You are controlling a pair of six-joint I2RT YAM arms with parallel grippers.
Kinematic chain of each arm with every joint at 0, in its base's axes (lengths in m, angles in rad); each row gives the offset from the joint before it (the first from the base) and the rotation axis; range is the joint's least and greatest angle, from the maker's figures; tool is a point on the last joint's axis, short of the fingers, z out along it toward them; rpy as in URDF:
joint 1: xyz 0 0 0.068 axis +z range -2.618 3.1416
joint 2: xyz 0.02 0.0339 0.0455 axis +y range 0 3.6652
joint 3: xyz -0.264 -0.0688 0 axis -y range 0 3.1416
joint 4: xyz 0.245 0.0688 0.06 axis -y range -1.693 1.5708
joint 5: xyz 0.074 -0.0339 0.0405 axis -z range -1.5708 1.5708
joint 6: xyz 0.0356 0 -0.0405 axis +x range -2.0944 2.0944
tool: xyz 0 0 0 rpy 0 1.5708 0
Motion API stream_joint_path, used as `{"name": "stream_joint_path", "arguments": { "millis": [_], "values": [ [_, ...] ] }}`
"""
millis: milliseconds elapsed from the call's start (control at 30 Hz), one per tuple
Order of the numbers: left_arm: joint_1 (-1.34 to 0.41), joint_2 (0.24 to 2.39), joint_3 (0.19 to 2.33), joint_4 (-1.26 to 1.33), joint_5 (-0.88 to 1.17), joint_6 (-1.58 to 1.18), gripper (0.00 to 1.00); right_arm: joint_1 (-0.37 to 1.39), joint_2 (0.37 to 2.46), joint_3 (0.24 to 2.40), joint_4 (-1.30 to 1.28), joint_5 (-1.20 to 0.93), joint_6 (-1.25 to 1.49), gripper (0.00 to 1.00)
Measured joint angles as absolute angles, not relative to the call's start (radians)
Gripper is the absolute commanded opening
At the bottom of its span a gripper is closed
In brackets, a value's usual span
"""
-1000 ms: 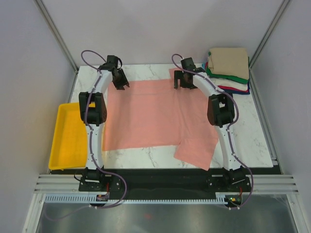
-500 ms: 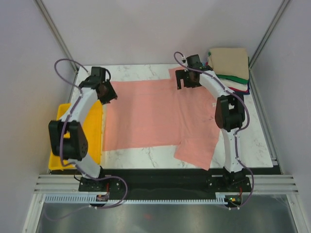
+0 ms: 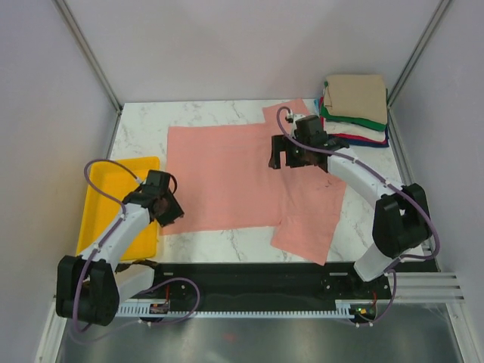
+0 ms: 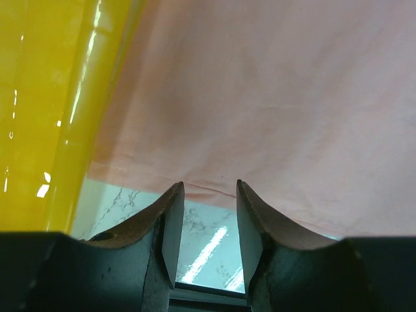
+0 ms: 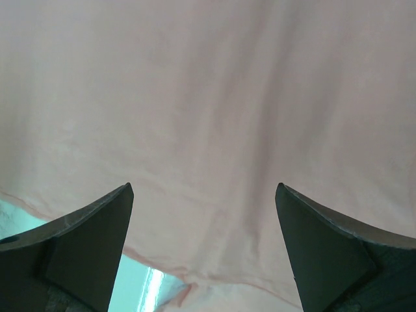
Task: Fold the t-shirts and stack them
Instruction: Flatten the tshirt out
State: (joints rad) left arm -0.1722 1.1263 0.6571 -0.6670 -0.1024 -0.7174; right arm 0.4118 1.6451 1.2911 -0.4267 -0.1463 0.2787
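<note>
The 2 arms have drawn back from the far edge of the salmon-pink t-shirt [image 3: 234, 174], which lies spread flat across the marble table [image 3: 227, 113]. The left gripper [image 3: 168, 212], jaws narrowly parted and empty, now sits at the shirt's near-left corner beside the yellow tray [image 3: 106, 204], while the right gripper [image 3: 290, 160], wide and empty, hovers over its right half. With the stack of folded t-shirts [image 3: 355, 106] waiting at the far-right corner, the next fold probably begins from the near edge.

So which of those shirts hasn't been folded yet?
The salmon-pink shirt, lying spread out across the middle of the table. The others are folded squares in a stack at the far right corner, a tan one on top.
</note>
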Motion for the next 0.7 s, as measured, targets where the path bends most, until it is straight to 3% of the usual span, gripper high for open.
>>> {"name": "stream_joint_path", "arguments": {
  "millis": [233, 367, 467, 700],
  "values": [
    [-0.176, 1.054, 0.587, -0.715, -0.212, -0.812, 0.54, 0.437, 1.546, 1.087, -0.409, -0.166, 0.342, 0.98],
    [-0.126, 1.050, 0.588, -0.734, -0.268, -0.859, 0.53, 0.437, 1.499, 1.050, -0.399, -0.179, 0.346, 0.98],
    [-0.092, 1.062, 0.588, -0.759, -0.296, -0.891, 0.47, 0.437, 1.457, 1.020, -0.394, -0.183, 0.345, 0.98],
    [-0.125, 1.055, 0.549, -0.786, -0.315, -0.981, 0.46, 0.437, 1.401, 0.971, -0.390, -0.189, 0.349, 0.98]
  ]
}}
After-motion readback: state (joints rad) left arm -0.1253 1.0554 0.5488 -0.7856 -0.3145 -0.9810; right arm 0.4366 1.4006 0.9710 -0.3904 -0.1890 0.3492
